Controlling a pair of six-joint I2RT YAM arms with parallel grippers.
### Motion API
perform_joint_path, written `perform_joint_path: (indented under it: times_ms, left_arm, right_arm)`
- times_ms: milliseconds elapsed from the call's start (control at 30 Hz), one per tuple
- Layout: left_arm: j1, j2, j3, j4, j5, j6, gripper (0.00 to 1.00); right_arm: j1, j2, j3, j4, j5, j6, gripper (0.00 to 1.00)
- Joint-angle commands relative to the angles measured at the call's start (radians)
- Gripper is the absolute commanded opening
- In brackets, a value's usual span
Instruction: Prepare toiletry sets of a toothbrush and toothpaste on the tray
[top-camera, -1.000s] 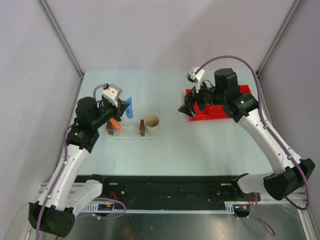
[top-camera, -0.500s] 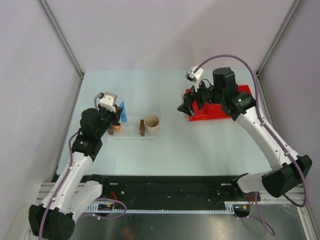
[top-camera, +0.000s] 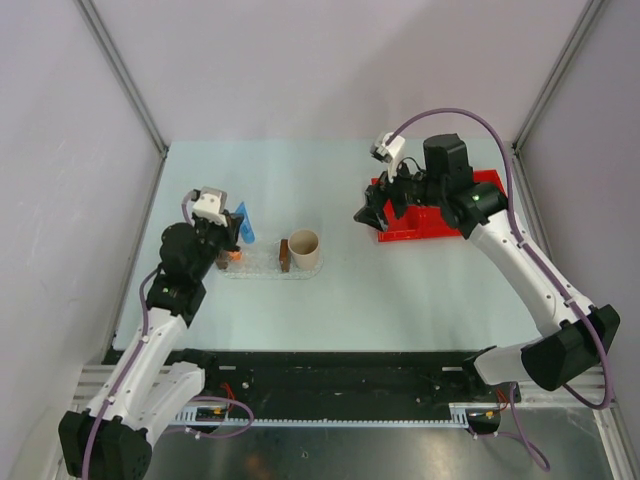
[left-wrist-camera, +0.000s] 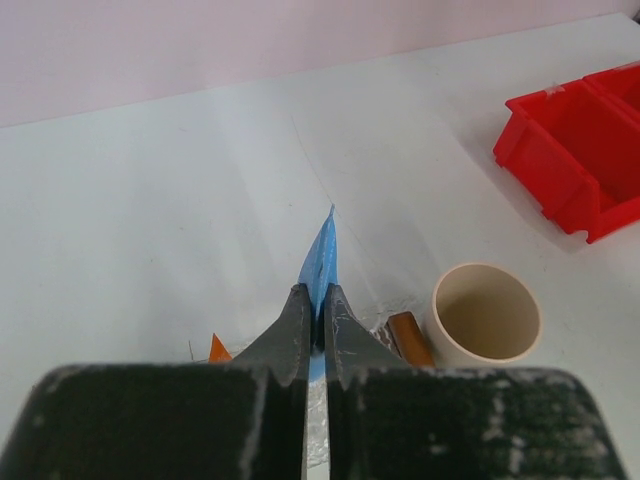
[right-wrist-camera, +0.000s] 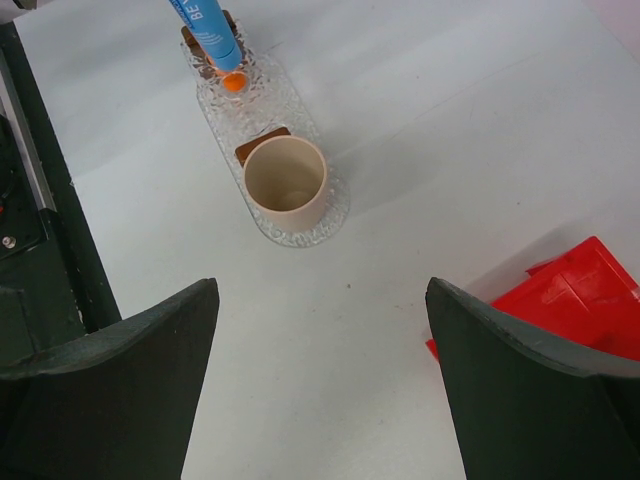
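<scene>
My left pincer (left-wrist-camera: 315, 300) is squeezed shut on the blue toothpaste tube (left-wrist-camera: 322, 255); I hold it nearer its flat thin end, which points up, and its thick end hangs down free; it hangs in the air over the left end of the tray (right-wrist-camera: 262, 102), not lying on it yet. I think my job now is to lay this tube down on the tray; to do it well I should go down slowly, tip the tube flat, and let go only when it rests on the bumpy plastic, so it does not bounce off. I should aim for a bare spot; the orange toothpaste tube (left-wrist-camera: 218, 349) is already at that end, just beside where I hover, and a brown block (left-wrist-camera: 409, 337) and the cup (right-wrist-camera: 286, 185) sit further along (the cup takes up the whole right end), so there is not much room. My left arm is bent at the elbow; it comes up from the near left corner, and the wrist leans forward and down over the tray. My right pincer (right-wrist-camera: 320, 295) is wide open and holds nothing; that arm is stretched far out, and the pincer hangs over the left edge of the red bin (top-camera: 432, 222), well apart from the tray. I cannot see the toothbrush in any view.
</scene>
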Motion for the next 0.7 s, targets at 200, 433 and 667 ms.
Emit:
perform_joint_path:
  times_ms: [200,433,667]
  left_arm:
    - [0.013,0.004,-0.034,0.102,-0.016,-0.04,0.0]
    - [0.025,0.012,-0.052,0.113,-0.01,-0.035,0.0]
    - [0.04,0.027,-0.061,0.116,0.004,-0.041,0.0]
  right_arm:
    - [-0.012,-0.009,-0.005,0.025,-0.019,0.006,0.89]
    - [-0.013,-0.014,-0.008,0.024,-0.019,0.004,0.89]
    - [-0.015,-0.022,-0.011,0.025,-0.019,0.004,0.89]
